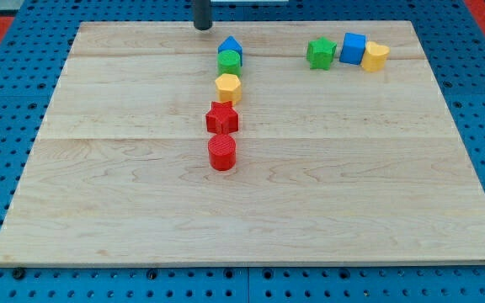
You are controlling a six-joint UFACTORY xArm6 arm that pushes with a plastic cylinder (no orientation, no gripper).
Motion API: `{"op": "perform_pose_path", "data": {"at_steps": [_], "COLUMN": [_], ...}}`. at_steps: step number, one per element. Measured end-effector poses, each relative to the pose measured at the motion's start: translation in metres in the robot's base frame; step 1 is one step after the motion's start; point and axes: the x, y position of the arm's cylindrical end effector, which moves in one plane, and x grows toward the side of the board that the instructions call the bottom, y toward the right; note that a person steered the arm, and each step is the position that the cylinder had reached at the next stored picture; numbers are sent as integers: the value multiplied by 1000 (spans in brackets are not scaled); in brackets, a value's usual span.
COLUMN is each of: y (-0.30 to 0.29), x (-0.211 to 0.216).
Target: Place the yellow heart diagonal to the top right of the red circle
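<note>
My tip (pixel 202 27) stands at the top edge of the wooden board (pixel 99 194), at about 12 o'clock from the board's middle. There is no pincer on this arm, only the dark rod, so it is neither wide nor narrow and holds nothing. The tip touches no block; the nearest one, the blue block (pixel 230 45), lies just down and to the right of it, at about 4 o'clock.

That blue block, whose shape I cannot make out for sure from this angle, heads a column running down the middle of the board. Below it, touching or nearly so, sits the green round block (pixel 229 61), then the yellow hexagon (pixel 228 87), then the red star (pixel 222 118), and last the red circle (pixel 222 153), which ends the column near the board's centre.

The yellow heart (pixel 375 56) lies far off, at about 2 o'clock from the red circle, near the board's top right corner and well apart from it. It is the rightmost of a row of three: the green star (pixel 320 53) at the left, the blue cube (pixel 353 48) in the middle, and the heart pressed against the cube's right side.
</note>
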Motion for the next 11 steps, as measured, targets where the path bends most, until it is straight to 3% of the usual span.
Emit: {"op": "perform_pose_path", "data": {"at_steps": [1, 2, 3, 4, 5, 7, 8, 9, 10, 11], "y": [69, 191, 253, 290, 257, 233, 245, 279, 349, 316], "x": [0, 4, -2, 43, 59, 136, 144, 84, 101, 152]}}
